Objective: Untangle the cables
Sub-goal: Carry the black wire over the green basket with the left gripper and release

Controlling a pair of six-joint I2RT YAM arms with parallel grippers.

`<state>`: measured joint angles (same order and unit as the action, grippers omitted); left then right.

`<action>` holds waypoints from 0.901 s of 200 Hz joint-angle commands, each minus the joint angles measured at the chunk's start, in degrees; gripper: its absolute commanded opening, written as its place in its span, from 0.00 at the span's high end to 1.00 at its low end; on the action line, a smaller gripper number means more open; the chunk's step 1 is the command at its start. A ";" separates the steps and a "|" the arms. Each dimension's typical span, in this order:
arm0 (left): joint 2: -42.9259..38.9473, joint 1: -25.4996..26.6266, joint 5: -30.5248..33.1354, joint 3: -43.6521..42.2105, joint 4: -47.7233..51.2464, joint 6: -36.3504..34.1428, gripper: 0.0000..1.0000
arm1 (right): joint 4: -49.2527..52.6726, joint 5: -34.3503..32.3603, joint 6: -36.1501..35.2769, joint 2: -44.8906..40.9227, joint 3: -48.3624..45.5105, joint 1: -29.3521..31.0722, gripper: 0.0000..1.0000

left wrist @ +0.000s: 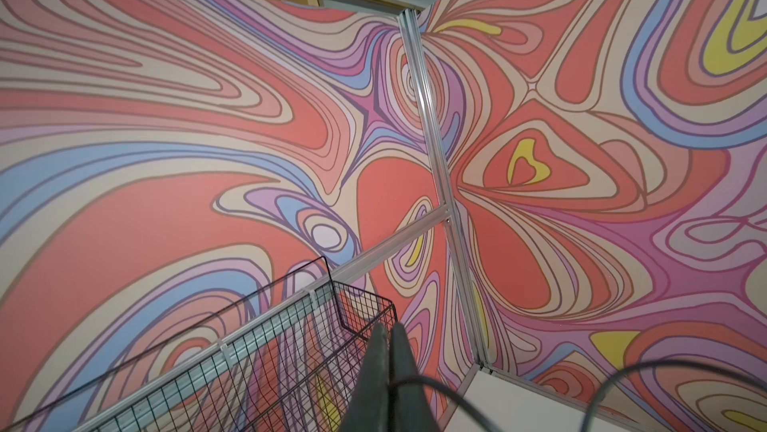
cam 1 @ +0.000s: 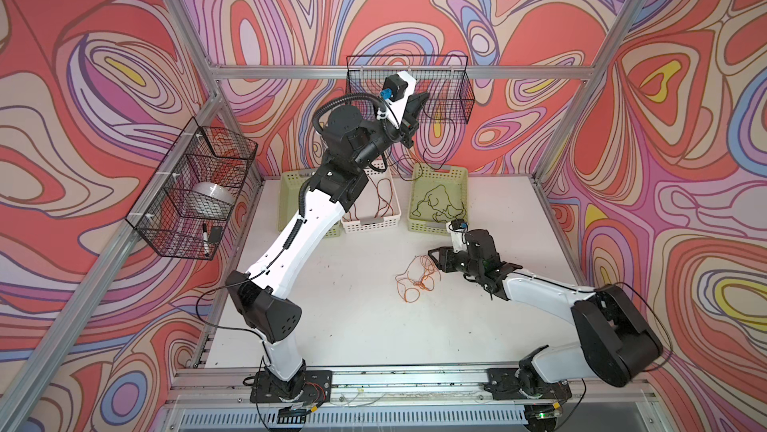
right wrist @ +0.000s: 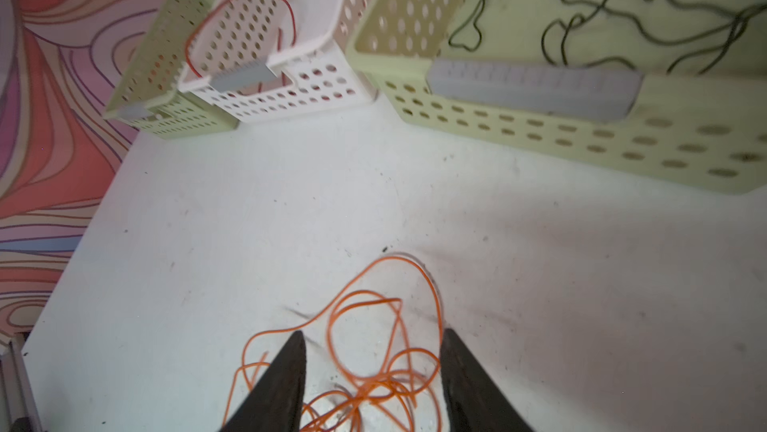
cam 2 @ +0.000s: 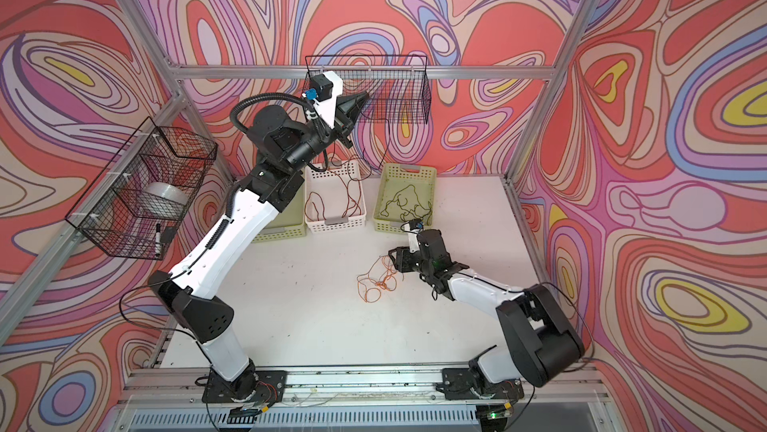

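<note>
My left gripper (cam 1: 425, 97) is raised beside the wire basket on the back wall. In the left wrist view its fingertips (left wrist: 378, 328) are shut on the thin black cable (left wrist: 415, 381). That cable hangs down (cam 1: 447, 148) towards the right green basket (cam 1: 458, 172), where dark loops (cam 1: 436, 197) lie. The reddish-brown cable (cam 1: 375, 197) lies in the white basket (cam 1: 371, 224). The orange cable (cam 1: 419, 280) is a loose tangle on the table. My right gripper (right wrist: 373, 334) hovers low over it, open, its fingers on either side of the orange loops (right wrist: 367, 388) and holding nothing.
A black wire basket (cam 1: 448, 89) hangs on the back wall. Another (cam 1: 191, 185) on the left wall holds a tape roll and a marker. A second green basket (cam 1: 290, 185) stands partly hidden behind my left arm. The white table (cam 1: 352, 305) ends at the aluminium frame.
</note>
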<state>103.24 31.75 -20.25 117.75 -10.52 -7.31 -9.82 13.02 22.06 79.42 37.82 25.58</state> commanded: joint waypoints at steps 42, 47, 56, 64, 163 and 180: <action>10.76 -0.28 -3.80 2.35 -8.38 7.69 1.00 | 11.32 -1.31 -0.56 -11.04 1.57 0.19 0.40; 11.76 -0.28 -3.79 2.32 -9.14 8.36 1.00 | 11.96 -1.41 -0.53 -11.98 1.47 0.22 0.40; 13.56 -0.28 -3.88 2.30 -10.55 9.03 1.00 | 12.75 -1.69 -0.24 -13.67 1.25 0.26 0.40; 15.23 -0.29 -3.94 2.29 -12.01 9.89 1.00 | 13.55 -2.01 0.23 -15.25 0.99 0.21 0.40; 37.55 2.95 8.33 3.24 -19.33 8.66 1.00 | 25.34 -6.60 1.65 -32.73 -1.52 0.17 0.44; 39.78 3.62 12.73 4.18 -16.92 8.00 1.00 | 26.03 -6.69 2.57 -32.92 -2.06 0.19 0.45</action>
<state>140.77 34.28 -14.94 118.96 -27.99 2.63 12.05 7.70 23.24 46.76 37.45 25.58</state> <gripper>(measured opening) 0.047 0.555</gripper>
